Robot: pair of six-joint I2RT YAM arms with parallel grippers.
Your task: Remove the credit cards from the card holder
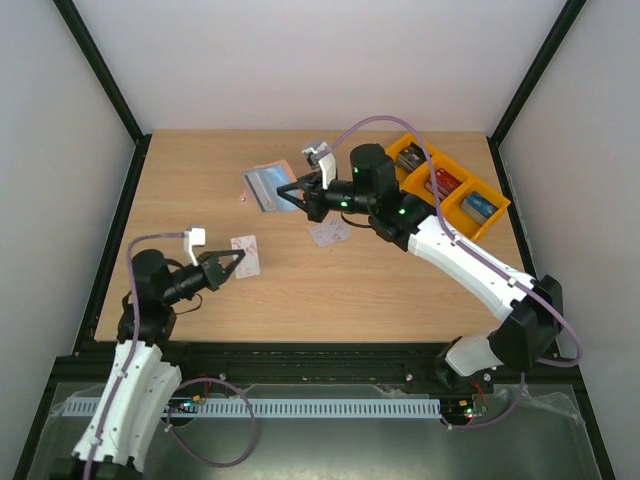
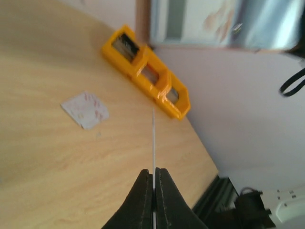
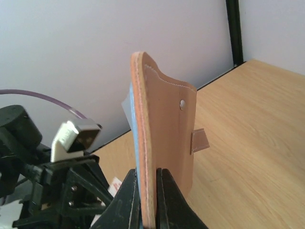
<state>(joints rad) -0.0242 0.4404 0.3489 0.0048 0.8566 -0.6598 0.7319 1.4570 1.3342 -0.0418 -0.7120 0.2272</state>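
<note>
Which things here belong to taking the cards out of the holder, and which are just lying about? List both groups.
Job in hand:
- card holder, gripped in the right pincer
- one card, gripped in the left pincer
- second card, flat on the table

Lying about:
- orange bins
- boxes inside them

Card holder (image 3: 167, 143) tan outside, lt blue inside; card (image 2: 86, 109) white w/ reddish marks; bins (image 2: 147, 71) orange
</note>
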